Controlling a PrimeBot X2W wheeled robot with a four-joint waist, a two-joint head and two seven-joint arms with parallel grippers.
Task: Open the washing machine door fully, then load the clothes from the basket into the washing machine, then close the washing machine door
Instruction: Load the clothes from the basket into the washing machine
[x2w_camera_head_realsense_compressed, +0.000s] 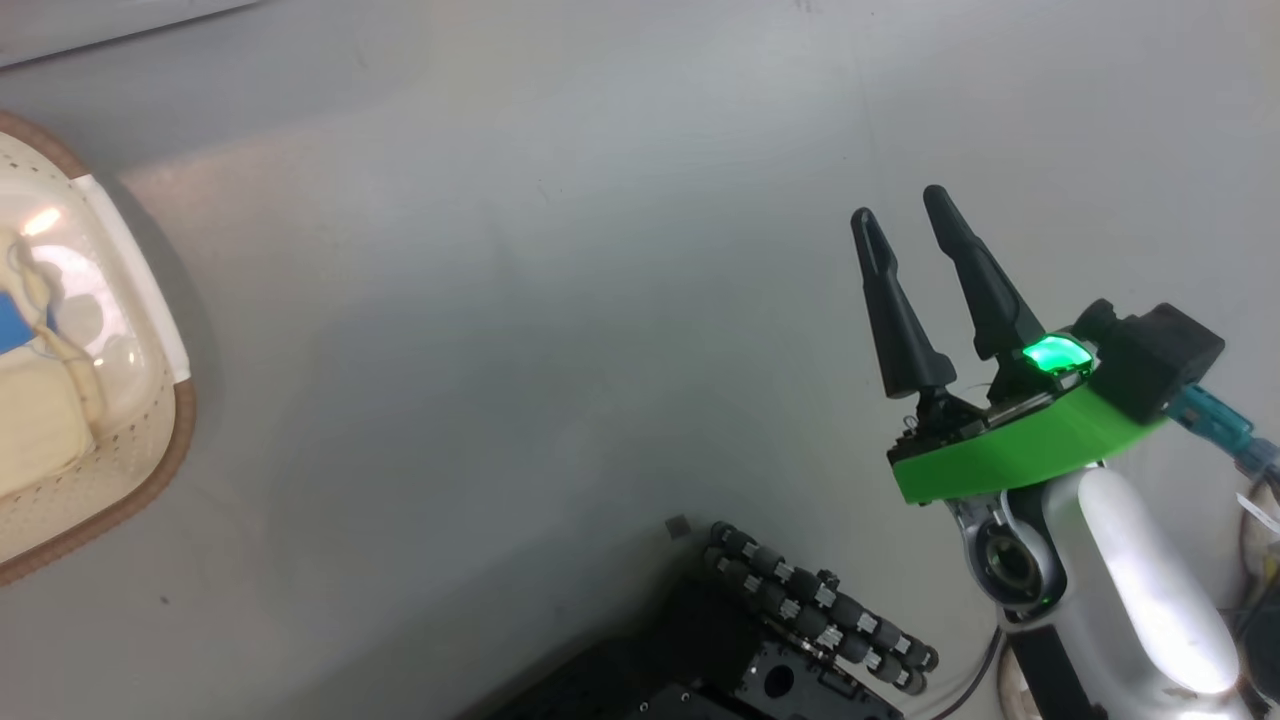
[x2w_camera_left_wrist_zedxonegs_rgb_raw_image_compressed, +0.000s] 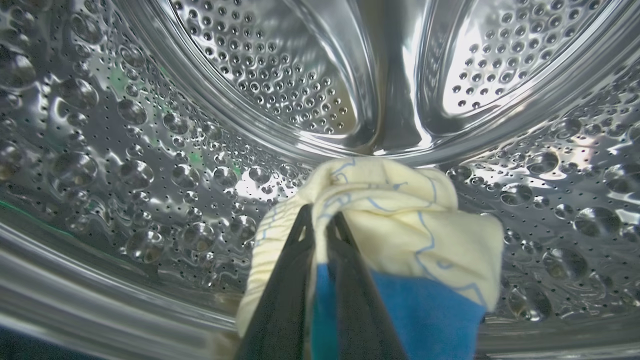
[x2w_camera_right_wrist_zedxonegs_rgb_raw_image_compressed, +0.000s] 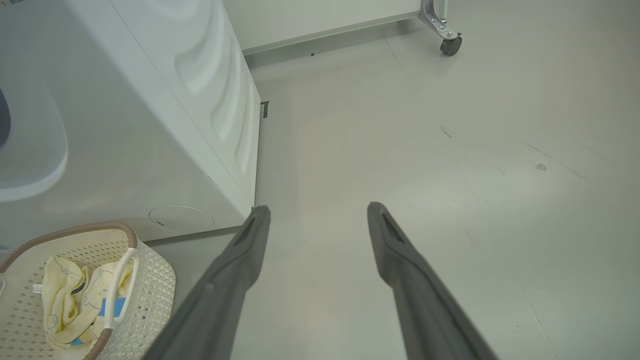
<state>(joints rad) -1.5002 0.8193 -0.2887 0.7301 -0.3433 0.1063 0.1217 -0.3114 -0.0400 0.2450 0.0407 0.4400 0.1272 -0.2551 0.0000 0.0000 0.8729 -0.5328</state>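
One garment (x2w_camera_left_wrist_zedxonegs_rgb_raw_image_compressed: 400, 220) clenched in left hand (x2w_camera_left_wrist_zedxonegs_rgb_raw_image_compressed: 322, 212) inside drum (x2w_camera_left_wrist_zedxonegs_rgb_raw_image_compressed: 150, 150), clothes (x2w_camera_right_wrist_zedxonegs_rgb_raw_image_compressed: 65, 295) in basket (x2w_camera_right_wrist_zedxonegs_rgb_raw_image_compressed: 150, 295), right hand (x2w_camera_right_wrist_zedxonegs_rgb_raw_image_compressed: 318, 208) released.

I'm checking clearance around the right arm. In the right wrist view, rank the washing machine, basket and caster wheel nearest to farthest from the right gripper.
1. washing machine, lower corner just left of the right gripper.
2. basket, lower left, beside the machine.
3. caster wheel, far off, top right.
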